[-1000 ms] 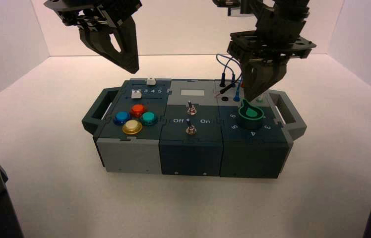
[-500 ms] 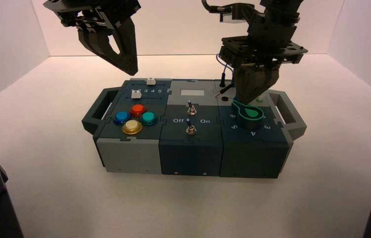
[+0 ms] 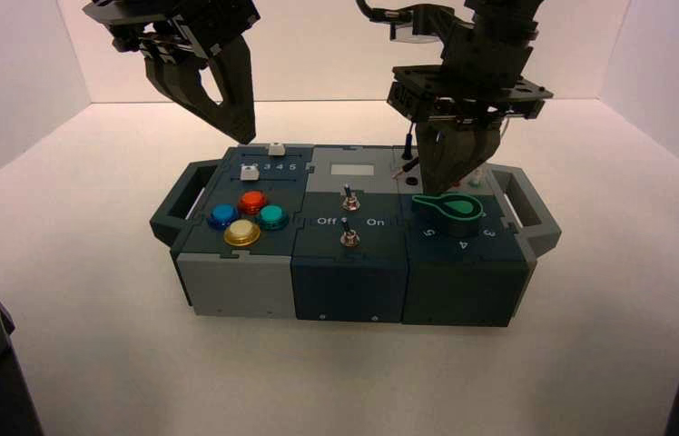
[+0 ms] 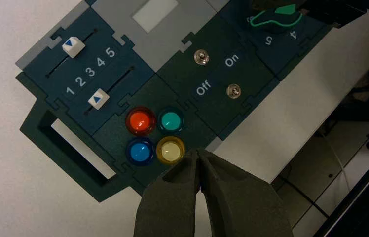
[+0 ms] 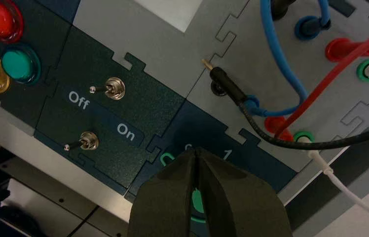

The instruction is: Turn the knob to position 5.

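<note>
Right claw (image 3: 436, 192) works at the green knob (image 3: 459, 209), on the box's right-hand front section. Its fingers are pressed together at the tips, with nothing pinched between them. The fingertips sit low at the far side of the knob, right by the pointer; whether they touch it, one cannot tell. In the right wrist view the claw covers much of the knob: the looped green tip shows out to one side of the fingers, a patch of green between them farther back.

Knob's pointed tip is aimed leftward, toward the two metal toggle switches (image 3: 350, 202). Left wrist view puts the tip beside a partly covered numeral, off the white "5" (image 4: 268, 40). The "5" lies along the arc between that numeral and the "4" (image 4: 293, 35). In the high view the "5" shows at the knob's near-left side, the claw on the opposite, far side.

Left claw (image 3: 245, 140) hangs idle above the box's far left part, near the sliders (image 3: 250, 172), well apart from the knob. Its fingertips are together too, empty.

Wires (image 5: 281, 64) cross the grey section behind the knob; a black lead (image 5: 228, 85) with a bare metal end lies among them.
</note>
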